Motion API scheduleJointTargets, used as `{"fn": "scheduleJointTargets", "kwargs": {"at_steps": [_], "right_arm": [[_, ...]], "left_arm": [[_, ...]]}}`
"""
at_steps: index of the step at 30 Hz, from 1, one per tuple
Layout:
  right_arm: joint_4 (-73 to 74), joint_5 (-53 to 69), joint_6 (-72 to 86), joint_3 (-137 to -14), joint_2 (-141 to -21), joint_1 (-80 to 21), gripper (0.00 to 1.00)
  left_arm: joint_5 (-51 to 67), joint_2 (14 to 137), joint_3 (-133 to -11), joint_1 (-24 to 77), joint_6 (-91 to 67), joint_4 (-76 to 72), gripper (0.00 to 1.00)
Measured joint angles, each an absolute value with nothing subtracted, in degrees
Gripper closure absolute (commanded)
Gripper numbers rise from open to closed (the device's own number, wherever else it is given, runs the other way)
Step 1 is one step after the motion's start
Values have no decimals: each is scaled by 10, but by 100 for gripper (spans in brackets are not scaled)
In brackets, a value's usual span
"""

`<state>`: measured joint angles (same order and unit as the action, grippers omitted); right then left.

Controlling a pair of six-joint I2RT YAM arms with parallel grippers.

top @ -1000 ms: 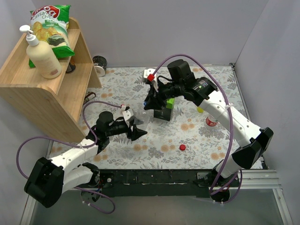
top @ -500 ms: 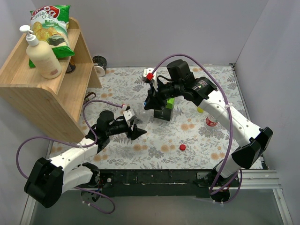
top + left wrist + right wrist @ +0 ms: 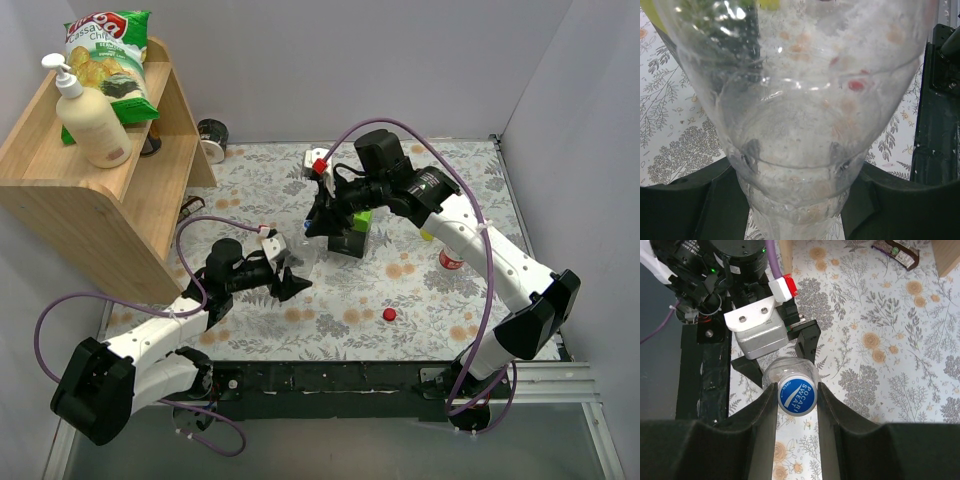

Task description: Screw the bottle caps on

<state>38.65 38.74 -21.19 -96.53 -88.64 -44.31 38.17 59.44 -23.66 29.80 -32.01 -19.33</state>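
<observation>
Step in hand: threading one cap onto one bottle.

1. State of the hands. My left hand (image 3: 800,205) is clenched on the lower body of a clear bottle (image 3: 800,100), one finger on each side. My right hand (image 3: 317,221) is clenched on the blue cap (image 3: 797,399), pinching it by the rim.

2. Location. Bottle and cap are above the middle of the desk (image 3: 430,300), between the two arms. The cap sits directly over the bottle's mouth (I cannot tell whether the threads have engaged).

3. Orientation. In the right wrist view the cap's printed top faces the camera and the bottle's shoulder shows as a ring around it. I therefore judge that the long axis runs closer to level than upright, mouth up, in line with the right fingers. The exact tilt is not readable.

4. Doing it well.
- Hold the left grip firm, since the thin wall will flex.
- Centre the cap's axis on the bottle's axis before turning; a tilted cap cross-threads.
- Apply light pressure along the bottle's axis while rotating the right wrist.
- Stop at resistance and do not over-tighten.

5. Remaining items. A red cap (image 3: 390,314) lies loose near the front of the desk, and a labelled bottle (image 3: 450,260) lies to the right.
</observation>
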Motion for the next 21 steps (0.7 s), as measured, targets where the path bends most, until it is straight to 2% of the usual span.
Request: {"fn": "scheduleJointTargets", "kwargs": {"at_steps": [14,18,21], "right_arm": [[357,321,-97,-965,-894,-445,72],[357,309,-79,-965,-896,-445,67],[357,305,-72,-965,-898,-445,59]], "left_arm": [[358,600,-230,300,-377,-218,100],[368,608,-230,301,-396,-224,100],[372,612,-230,301,-403,-224,100]]}}
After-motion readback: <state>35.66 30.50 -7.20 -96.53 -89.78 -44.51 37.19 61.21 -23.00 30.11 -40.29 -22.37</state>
